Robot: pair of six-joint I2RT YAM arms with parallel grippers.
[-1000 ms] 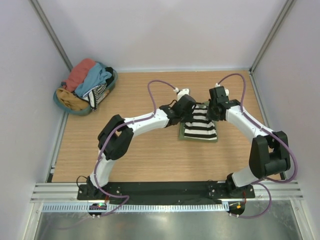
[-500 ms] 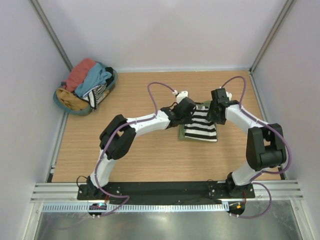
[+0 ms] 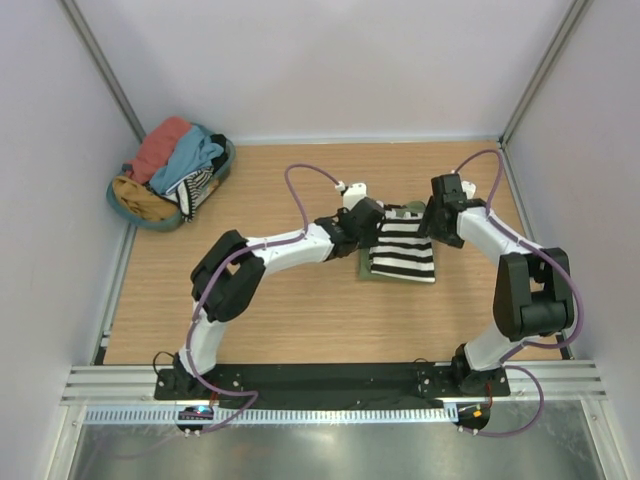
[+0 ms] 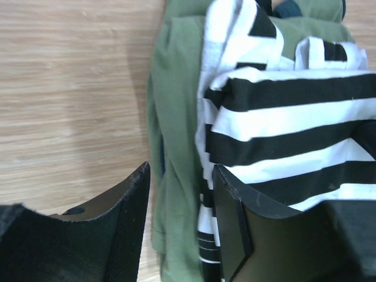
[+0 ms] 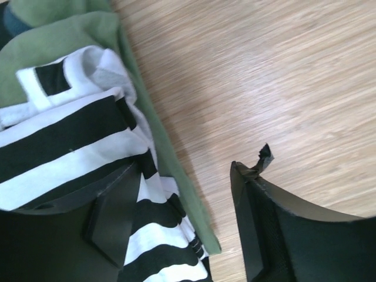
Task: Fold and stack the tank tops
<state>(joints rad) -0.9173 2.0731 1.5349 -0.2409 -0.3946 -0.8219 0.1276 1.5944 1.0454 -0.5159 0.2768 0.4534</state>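
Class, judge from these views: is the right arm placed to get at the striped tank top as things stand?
Probably yes: the open right gripper sits at the right edge of the striped tank top, which lies uppermost on the green tank top, nothing covering it there.

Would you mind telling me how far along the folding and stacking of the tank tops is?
Done: the striped tank top lies folded on the folded olive tank top. In hand: nothing; the left fingers and right fingers stand open at the stack's edges. Left: possibly the striped cloth in the basket; unclear.
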